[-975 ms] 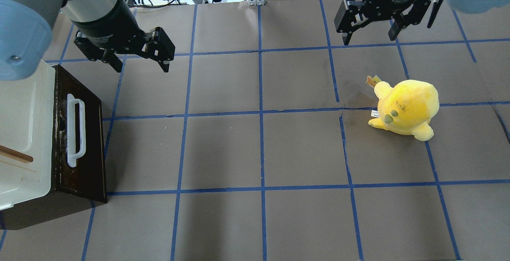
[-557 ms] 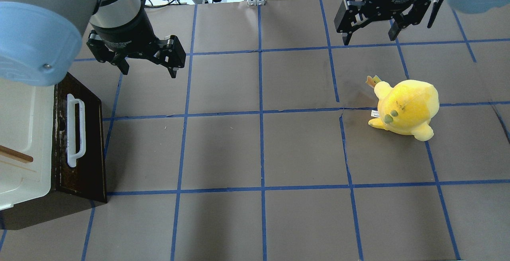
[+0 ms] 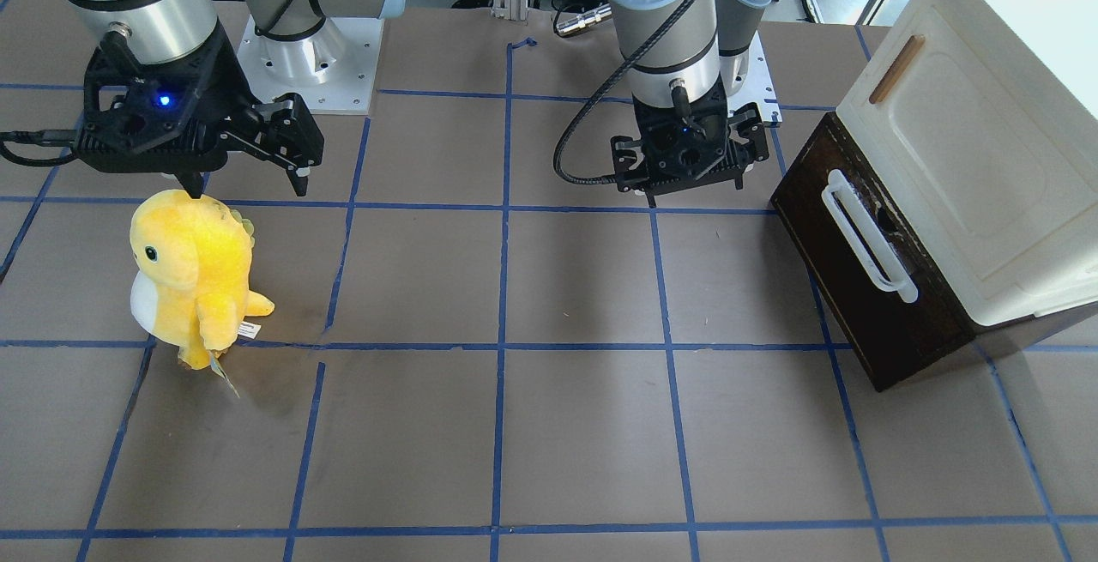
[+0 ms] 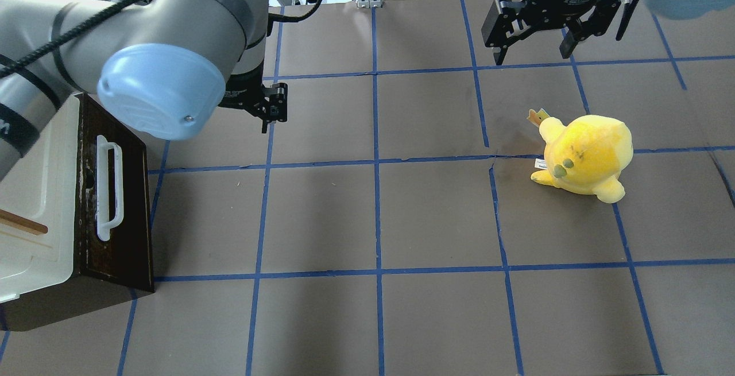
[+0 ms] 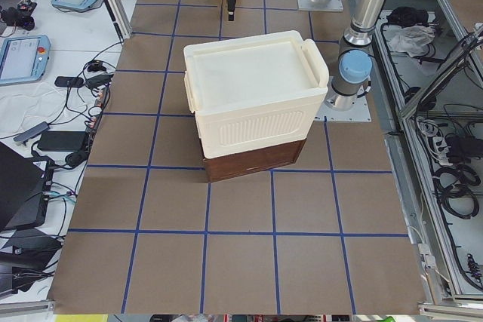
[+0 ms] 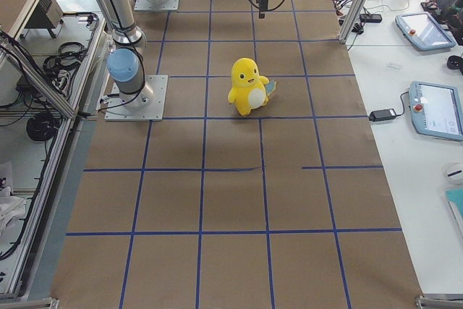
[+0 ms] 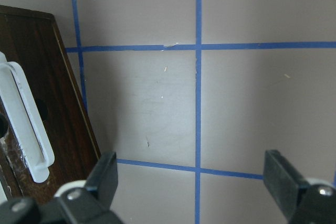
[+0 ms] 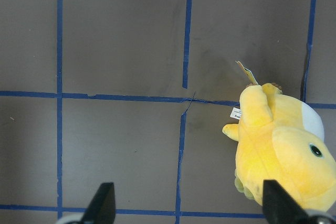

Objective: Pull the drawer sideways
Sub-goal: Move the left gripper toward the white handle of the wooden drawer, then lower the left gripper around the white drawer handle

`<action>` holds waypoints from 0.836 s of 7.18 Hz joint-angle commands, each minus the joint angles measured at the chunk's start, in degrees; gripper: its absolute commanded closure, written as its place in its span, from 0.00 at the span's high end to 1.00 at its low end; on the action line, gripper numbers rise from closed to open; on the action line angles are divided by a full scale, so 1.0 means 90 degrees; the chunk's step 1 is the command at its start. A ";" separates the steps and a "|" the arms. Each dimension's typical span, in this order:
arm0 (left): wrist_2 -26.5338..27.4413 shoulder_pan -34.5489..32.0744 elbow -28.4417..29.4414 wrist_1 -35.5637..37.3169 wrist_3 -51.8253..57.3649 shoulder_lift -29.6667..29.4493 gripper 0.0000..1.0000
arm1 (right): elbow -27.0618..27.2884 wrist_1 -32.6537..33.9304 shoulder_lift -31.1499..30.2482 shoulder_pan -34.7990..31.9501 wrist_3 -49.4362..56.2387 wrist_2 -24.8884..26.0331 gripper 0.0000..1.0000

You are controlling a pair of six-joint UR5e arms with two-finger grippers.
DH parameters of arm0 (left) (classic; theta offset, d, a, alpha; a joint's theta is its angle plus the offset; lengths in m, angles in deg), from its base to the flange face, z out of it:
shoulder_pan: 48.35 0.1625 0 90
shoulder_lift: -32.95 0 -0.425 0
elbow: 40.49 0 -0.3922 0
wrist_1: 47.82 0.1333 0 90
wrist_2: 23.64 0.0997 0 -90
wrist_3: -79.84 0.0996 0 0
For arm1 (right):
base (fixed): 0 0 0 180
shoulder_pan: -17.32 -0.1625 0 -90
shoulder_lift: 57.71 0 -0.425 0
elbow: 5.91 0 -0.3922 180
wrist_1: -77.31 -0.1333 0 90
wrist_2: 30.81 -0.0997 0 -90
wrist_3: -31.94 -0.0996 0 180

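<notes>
The dark brown drawer (image 3: 845, 274) with its long white bar handle (image 3: 868, 240) sits under a cream-white cabinet at the table's left end. It also shows in the overhead view (image 4: 129, 204) and the left wrist view (image 7: 50, 98). No pale interior shows. My left gripper (image 3: 690, 189) is open and empty, hovering above the table to the right of the drawer front and apart from it. In the overhead view its elbow hides most of it. My right gripper (image 4: 534, 54) is open and empty near the far edge.
The cream-white cabinet (image 3: 969, 167) has a small brown wooden handle (image 3: 896, 69). A yellow plush toy (image 4: 585, 155) stands on the right side of the table, just in front of my right gripper (image 3: 249, 189). The brown table (image 4: 373, 215) carries a grid of blue tape.
My left arm has swung right and towards the table's middle, and its elbow now covers most of the gripper in the overhead view. The right arm, drawer and plush have not moved.
</notes>
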 commanded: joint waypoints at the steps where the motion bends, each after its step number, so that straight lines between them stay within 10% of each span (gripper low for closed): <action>1: 0.0745 -0.0099 -0.0855 0.0058 -0.1189 -0.0145 1.00 | 0.0000 0.0000 0.0000 0.0000 0.0000 0.0000 1.00; 6: 0.3721 0.0533 -0.1688 -0.0030 -0.1545 -0.0953 1.00 | 0.0000 0.0000 0.0000 0.0000 0.0000 0.0000 1.00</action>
